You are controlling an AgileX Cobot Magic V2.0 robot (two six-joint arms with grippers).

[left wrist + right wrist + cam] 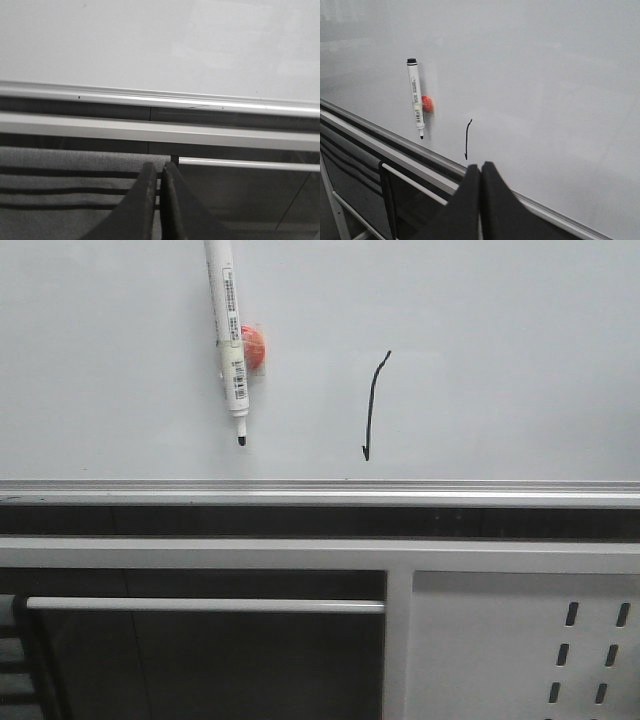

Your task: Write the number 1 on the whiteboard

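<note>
Filling the background, the large pale grey-white glossy whiteboard carries the number 1, a thin black, slightly curved stroke just above the silver aluminium lower rail. Left of it, a white marker pen hangs tip-down beside a small red-orange round magnet. Both the left gripper and the right gripper have their black fingers pressed together, holding nothing, apart from the board. Lower right sits a grey perforated metal panel.
</note>
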